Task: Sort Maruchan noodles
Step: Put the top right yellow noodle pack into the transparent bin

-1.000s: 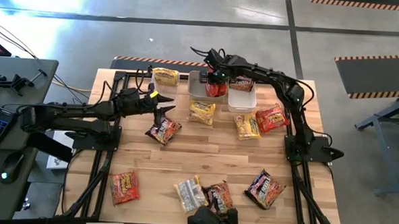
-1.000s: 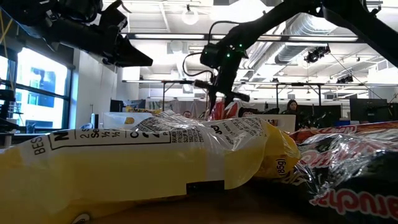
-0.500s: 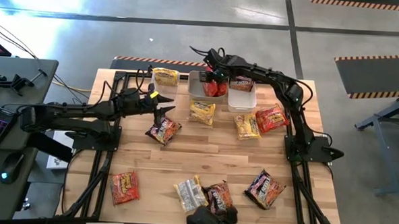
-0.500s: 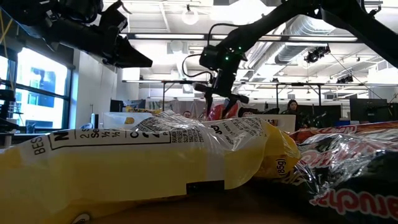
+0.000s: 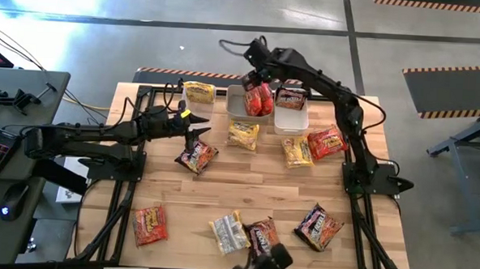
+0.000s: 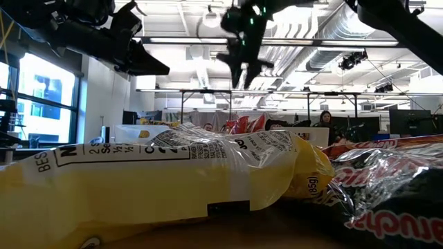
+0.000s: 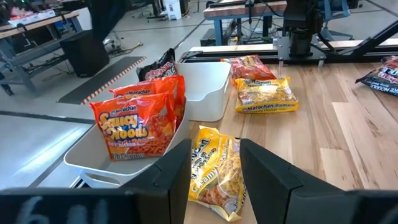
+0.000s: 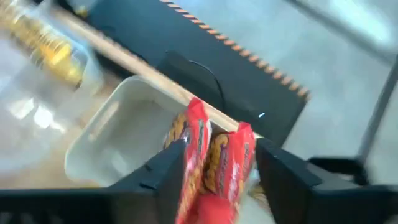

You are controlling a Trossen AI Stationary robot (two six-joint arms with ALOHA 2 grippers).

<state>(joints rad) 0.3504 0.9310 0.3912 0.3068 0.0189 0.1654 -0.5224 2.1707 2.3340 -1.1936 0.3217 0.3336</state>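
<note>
Two red-orange Maruchan packets stand on edge in the middle white tub at the table's far side. A dark packet lies in the right tub. My right gripper hangs open well above the middle tub, pointing steeply down; in its wrist view the red packets show below between its fingers. My left gripper waits open over the table's left part, aimed level at a yellow packet lying flat on the wood.
Loose packets lie flat around the table: yellow in front of the middle tub, dark, yellow, red, and along the near edge red, yellow, dark and dark. Bare wood lies mid-table.
My right gripper has opened and let go of a red packet in the middle tub, then risen steeply above the tub while rolling its wrist. The packet now stands on edge beside the other red one.
</note>
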